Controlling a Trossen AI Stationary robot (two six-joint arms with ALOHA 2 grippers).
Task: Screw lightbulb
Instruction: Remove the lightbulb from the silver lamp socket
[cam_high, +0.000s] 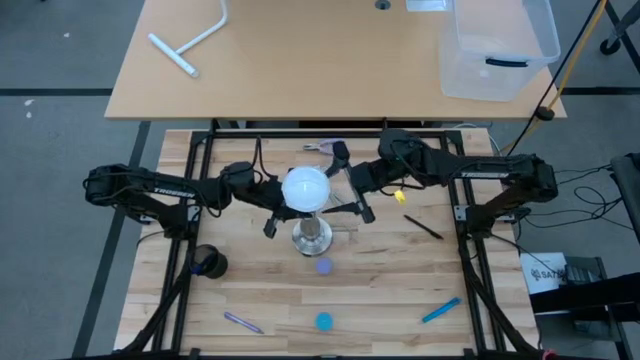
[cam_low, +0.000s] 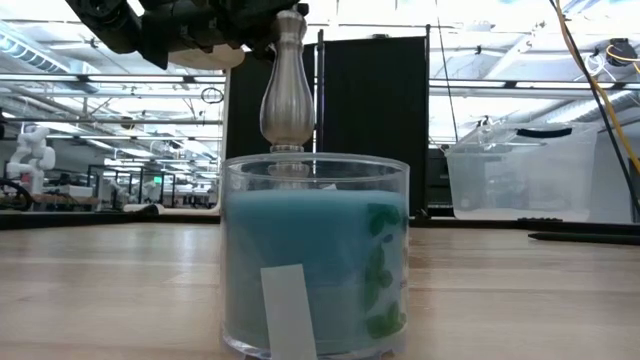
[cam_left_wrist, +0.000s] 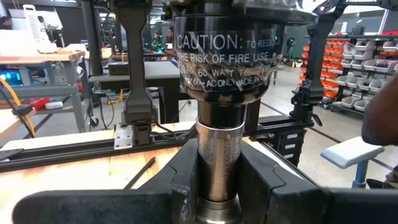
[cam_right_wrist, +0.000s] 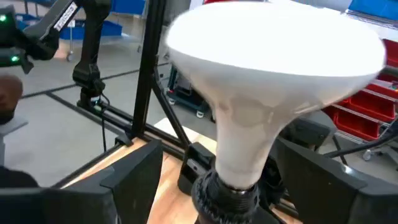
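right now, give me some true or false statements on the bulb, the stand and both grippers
1. The lightbulb sits on top of the socket stand. True.
2. The left gripper closes around the stand's metal post. True.
3. The right gripper is parked far from the bulb. False: its fingers flank the bulb's neck, open.
4. A clear plastic bin stands on the farther table. True.
5. The bulb lies on its side on the table. False: it stands upright above the stand.
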